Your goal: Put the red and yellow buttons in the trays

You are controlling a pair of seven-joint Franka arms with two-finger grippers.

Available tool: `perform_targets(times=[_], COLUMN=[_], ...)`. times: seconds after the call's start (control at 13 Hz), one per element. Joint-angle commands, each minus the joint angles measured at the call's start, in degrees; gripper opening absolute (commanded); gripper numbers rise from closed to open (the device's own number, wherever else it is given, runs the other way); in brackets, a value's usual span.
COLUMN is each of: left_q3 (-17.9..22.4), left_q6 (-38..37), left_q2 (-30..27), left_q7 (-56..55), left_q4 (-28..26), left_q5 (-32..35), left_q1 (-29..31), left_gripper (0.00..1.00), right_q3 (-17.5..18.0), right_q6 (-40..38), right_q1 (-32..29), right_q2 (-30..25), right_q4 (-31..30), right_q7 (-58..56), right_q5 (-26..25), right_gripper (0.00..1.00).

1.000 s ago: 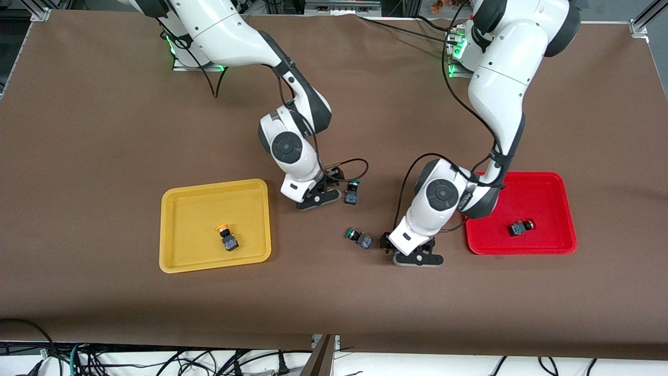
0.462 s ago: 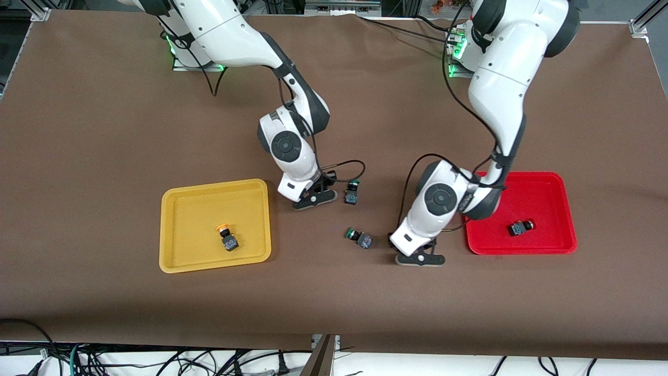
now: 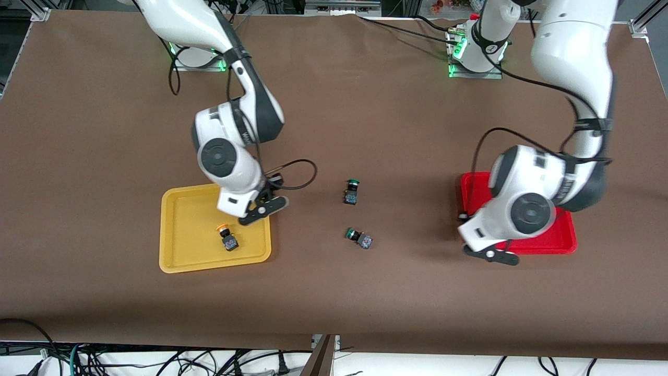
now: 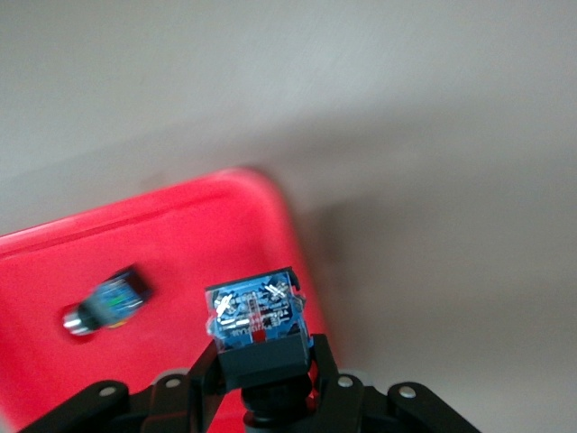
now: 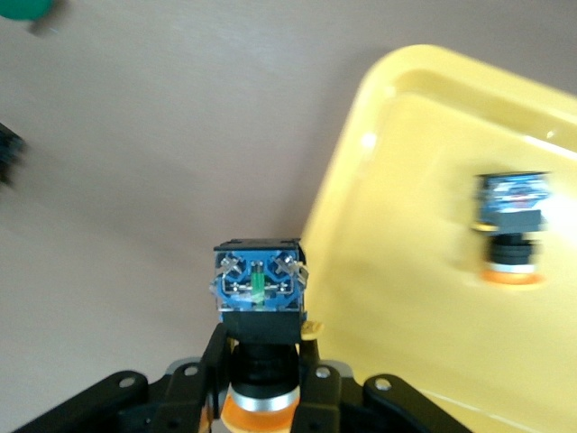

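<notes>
Both arms have swung outward since earlier: right gripper (image 5: 261, 379), jaws clamped on a yellow-capped button (image 5: 259, 298), hangs over the yellow tray's (image 3: 172, 250) three-o'clock rim; left gripper (image 4: 266, 388) clasps another button (image 4: 257, 316) over the red tray (image 3: 566, 237).

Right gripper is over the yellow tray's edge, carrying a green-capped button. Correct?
Not quite. The right wrist view shows the right gripper shut on a button with a yellow-orange cap, not green. It is over the yellow tray edge.
</notes>
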Motion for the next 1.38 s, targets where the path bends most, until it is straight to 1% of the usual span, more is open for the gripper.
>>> perform_targets(times=[0.0, 0.08, 0.15, 0.23, 0.31, 0.46, 0.54, 0.62, 0.69, 0.77, 0.85, 1.0, 1.08, 1.15, 1.23, 1.31], left_q3=[-0.8, -0.9, -1.0, -1.0, -1.0, -1.1, -1.1, -1.1, -1.1, -1.1, -1.1, -0.9, -1.0, -1.1, -1.2, -1.1], left_q6=[1.1, 3.7, 8.4, 12.2, 12.2, 9.4, 8.9, 8.0, 5.8, 2.5, -2.4, -14.5, -20.1, -24.9, -27.2, -27.4], left_q2=[-0.2, -1.3, -2.8, -5.0, -6.6, -9.2, -11.3, -13.9, -16.9, -19.5, -21.2, -21.7, -21.7, -22.1, -22.9, -24.1], left_q7=[9.2, 9.3, 8.0, 6.6, 6.5, 6.4, 7.0, 6.5, 6.4, 6.4, 6.4, 6.4, 6.6, 7.0, 7.3, 7.3], left_q4=[-6.7, -10.0, -15.4, -19.2, -20.0, -19.5, -19.3, -19.0, -18.0, -15.0, -10.6, 1.4, 6.7, 10.1, 12.0, 12.2], left_q5=[2.7, 4.8, 5.9, 6.0, 6.0, 6.0, 5.9, 5.8, 5.5, 5.0, 5.0, 5.0, 5.1, 5.0, 4.3, -0.8], left_q1=[5.2, 5.8, 5.7, 6.0, 6.0, 6.0, 6.1, 6.1, 6.1, 6.1, 6.1, 6.1, 6.1, 6.7, 8.6, 11.2], left_gripper=[0.10, 0.13, 0.30, 0.99, 1.00, 1.00, 1.00, 1.00, 1.00, 1.00, 1.00, 1.00, 1.00, 1.00, 1.00, 1.00], right_q3=[-1.2, -1.2, -1.2, -1.6, -1.9, -2.8, -3.3, -3.4, -3.4, -3.4, -3.4, -3.8, -4.1, -2.8, 4.1, 11.0], right_q6=[3.9, 6.3, 5.9, 3.6, 0.0, -8.3, -12.3, -15.4, -17.4, -19.8, -23.2, -27.0, -27.5, -27.8, -28.0, -28.0], right_q1=[-0.2, -0.2, -0.2, -0.2, -0.2, -0.1, -0.1, -0.1, -0.1, -0.1, -0.1, -0.2, -0.7, -3.8, -10.6, -18.4], right_q2=[1.2, 0.8, 0.3, -1.5, -3.9, -9.7, -12.8, -16.4, -20.0, -23.6, -26.5, -31.4, -33.4, -34.7, -35.3, -36.2], right_q4=[-3.9, -5.8, -5.9, -5.6, -4.6, -2.4, -1.1, -0.1, -0.1, -0.5, -1.0, -2.6, -3.9, -5.1, -5.4, -5.6], right_q7=[-4.1, -3.7, -3.1, -0.9, 2.6, 8.5, 9.3, 9.6, 10.8, 13.7, 17.4, 18.7, 18.7, 18.6, 18.1, 17.8], right_q5=[0.9, 1.2, 1.4, 1.4, 1.3, 0.3, -1.8, -5.3, -7.4, -8.8, -10.5, -11.3, -11.4, -11.5, -11.6, -12.2], right_gripper=[0.88, 1.00, 1.00, 1.00, 1.00, 1.00, 1.00, 1.00, 1.00, 1.00, 1.00, 1.00, 1.00, 1.00, 1.00, 1.00])
